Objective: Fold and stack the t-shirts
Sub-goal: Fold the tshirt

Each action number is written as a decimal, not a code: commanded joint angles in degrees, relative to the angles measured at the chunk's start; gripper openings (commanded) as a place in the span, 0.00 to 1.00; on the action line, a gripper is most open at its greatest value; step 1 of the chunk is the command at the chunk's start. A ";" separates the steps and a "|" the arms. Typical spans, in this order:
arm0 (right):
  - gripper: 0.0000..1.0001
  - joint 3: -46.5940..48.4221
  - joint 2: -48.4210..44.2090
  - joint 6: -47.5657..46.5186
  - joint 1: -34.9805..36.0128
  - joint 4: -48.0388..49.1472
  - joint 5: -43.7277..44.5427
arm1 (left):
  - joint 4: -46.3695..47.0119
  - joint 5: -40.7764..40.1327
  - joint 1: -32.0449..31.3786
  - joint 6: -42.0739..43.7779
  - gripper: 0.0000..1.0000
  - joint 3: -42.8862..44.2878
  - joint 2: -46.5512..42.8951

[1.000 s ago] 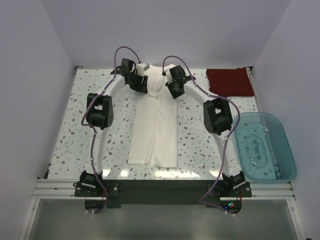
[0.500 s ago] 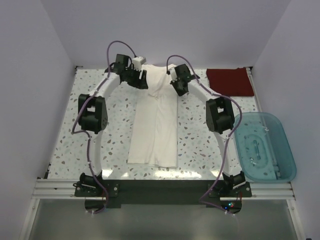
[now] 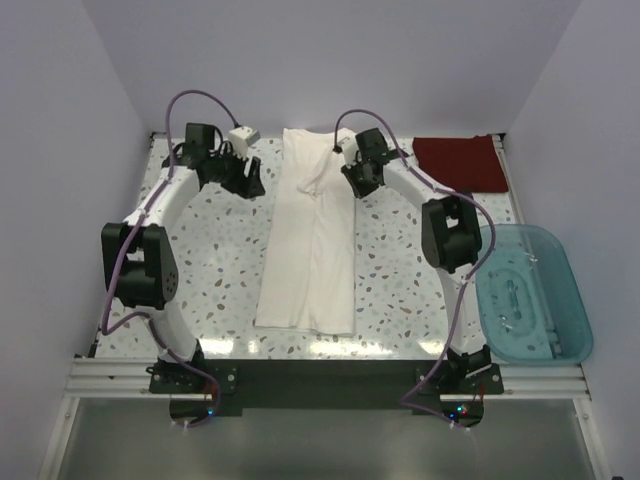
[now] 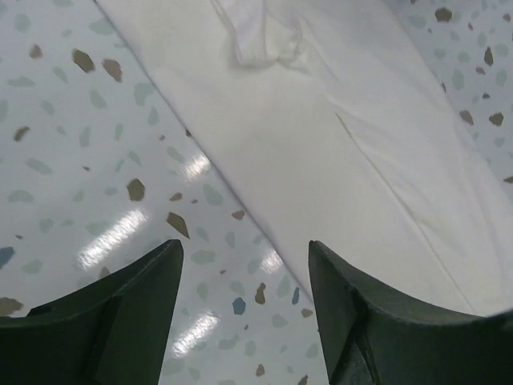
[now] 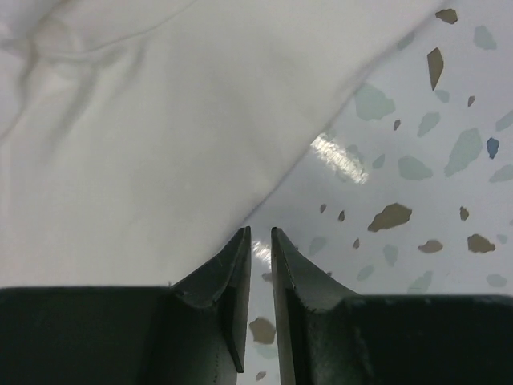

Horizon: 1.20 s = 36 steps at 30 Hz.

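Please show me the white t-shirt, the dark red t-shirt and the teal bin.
white t-shirt (image 3: 310,250), top view, middle of its long body
dark red t-shirt (image 3: 458,163), top view, its centre
teal bin (image 3: 570,295), top view, right wall

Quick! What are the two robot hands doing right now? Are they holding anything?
Left gripper: open wide, holding nothing.
Right gripper: open just a crack, holding nothing, right at the edge of the white t-shirt.

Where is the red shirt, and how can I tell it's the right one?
Look at the speckled table and go to its far right corner, beyond the see-through teal bin. The dark red t-shirt lies there, folded into a flat rectangle. It is the only red thing; the other shirt, the white t-shirt, is a long strip down the middle.
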 commanded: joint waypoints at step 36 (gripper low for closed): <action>0.28 -4.95 -6.91 -3.44 2.34 -8.07 -8.61 | -2.83 2.16 -5.26 13.74 0.66 -17.97 -8.59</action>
